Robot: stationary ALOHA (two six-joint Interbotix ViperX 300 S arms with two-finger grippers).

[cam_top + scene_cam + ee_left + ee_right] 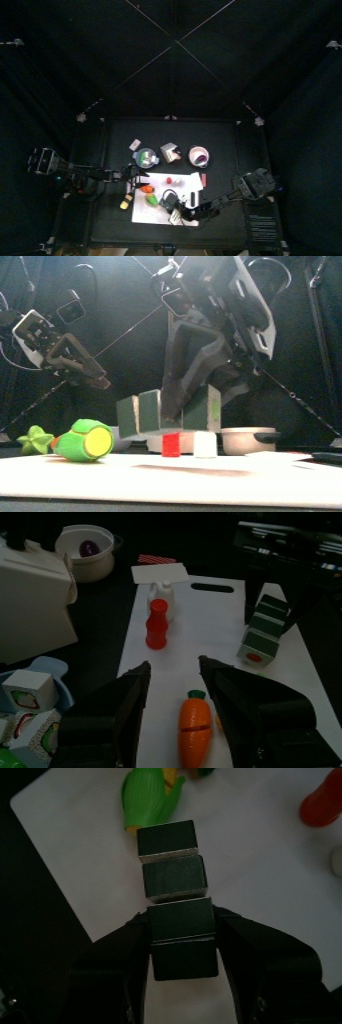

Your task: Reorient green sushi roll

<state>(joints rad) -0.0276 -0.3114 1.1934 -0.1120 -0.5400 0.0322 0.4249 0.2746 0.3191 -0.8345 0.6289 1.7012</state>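
Observation:
The green sushi roll (174, 878) is a dark green block held above the white cutting board (274, 898). My right gripper (182, 953) is shut on its near end, one jaw on each side. In the left wrist view the roll (267, 632) shows green and white stripes and a reddish end face, at the board's edge. In the top view it (171, 203) is over the board's front. My left gripper (187, 687) is open and empty, hovering above a carrot (197, 727) on the board (214, 632).
A red bottle (156, 622) with a red cap stands on the board. A white box (34, 592), a bowl (87, 547) and small cartons (27, 702) stand off the board. A green and yellow toy (83, 441) lies at the front left.

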